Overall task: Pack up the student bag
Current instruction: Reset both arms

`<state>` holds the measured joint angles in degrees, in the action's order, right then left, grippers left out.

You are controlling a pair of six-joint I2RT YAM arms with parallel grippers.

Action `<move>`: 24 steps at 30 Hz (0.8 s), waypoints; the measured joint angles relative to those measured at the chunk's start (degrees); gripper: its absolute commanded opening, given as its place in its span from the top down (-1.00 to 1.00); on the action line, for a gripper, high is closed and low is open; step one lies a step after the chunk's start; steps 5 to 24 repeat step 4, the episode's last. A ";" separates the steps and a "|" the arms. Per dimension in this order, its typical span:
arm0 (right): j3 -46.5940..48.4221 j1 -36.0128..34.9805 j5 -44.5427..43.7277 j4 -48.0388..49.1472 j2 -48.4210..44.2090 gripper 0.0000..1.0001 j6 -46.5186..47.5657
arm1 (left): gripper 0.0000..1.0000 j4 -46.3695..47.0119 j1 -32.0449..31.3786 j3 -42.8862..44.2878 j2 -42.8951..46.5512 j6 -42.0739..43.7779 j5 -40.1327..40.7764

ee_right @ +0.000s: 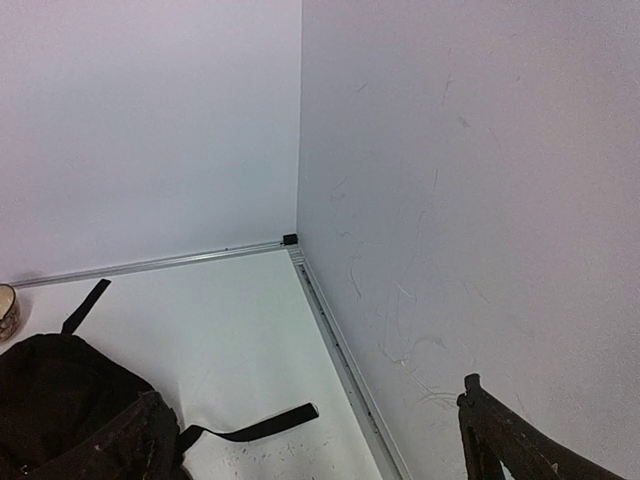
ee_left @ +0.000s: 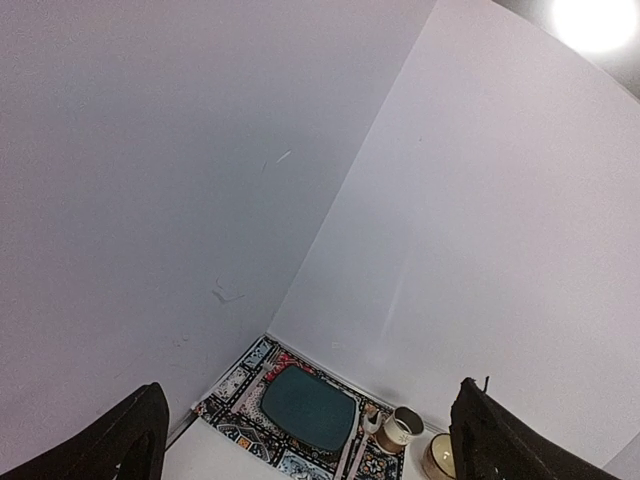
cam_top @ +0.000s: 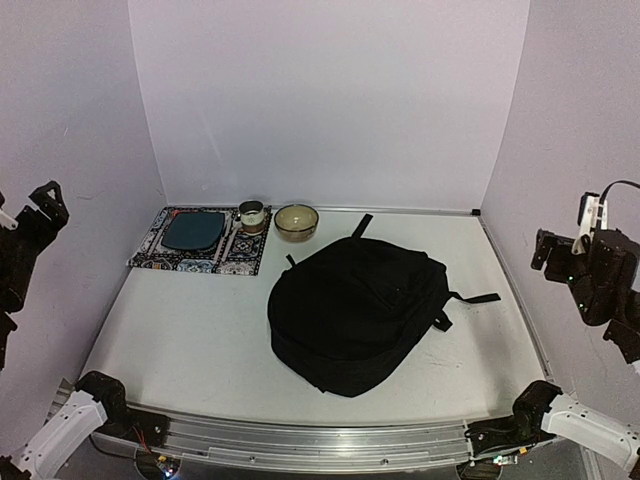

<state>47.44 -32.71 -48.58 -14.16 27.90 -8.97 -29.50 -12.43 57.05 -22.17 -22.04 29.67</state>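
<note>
**Backpack (cam_top: 358, 315) flat on worktop (cam_top: 190, 340), both claws up and empty**

Black and soft, the backpack lies on its back a little right of the worktop's middle, with its rounded bottom toward the arms. A short strap end sticks out from its far end. One thin strap (cam_top: 475, 298) trails flat across the white surface toward the right wall. The zips are too dark to make out.

At the far left corner lies a patterned mat (cam_top: 150, 250) with a dark teal plate (cam_top: 193, 231) on it. A mug (cam_top: 252, 216) stands upright on the mat's right end. A tan bowl (cam_top: 296, 221) stands just beside the mat on the bare worktop, near the backpack's short strap end but apart from it.

The left claw (ee_left: 310, 392) hangs high beside the left wall, well apart from the backpack. Its two fingers are spread wide with nothing between them, and its camera looks down at the mat, plate and mug. The right claw (ee_right: 310, 395) is raised by the right wall. It too gapes wide and grips nothing, with a corner of the backpack and the loose strap below it.
</note>
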 measured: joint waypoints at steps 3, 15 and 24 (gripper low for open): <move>-0.37 0.00 0.16 -0.34 0.00 -0.97 0.39 | -0.99 -0.36 0.00 -0.34 0.32 0.63 0.05; -0.37 0.00 0.17 -0.38 0.00 -0.97 0.41 | -0.99 -0.49 0.00 -0.43 0.41 0.85 0.04; -0.37 0.00 0.17 -0.38 0.00 -0.97 0.41 | -0.99 -0.49 0.00 -0.43 0.41 0.85 0.04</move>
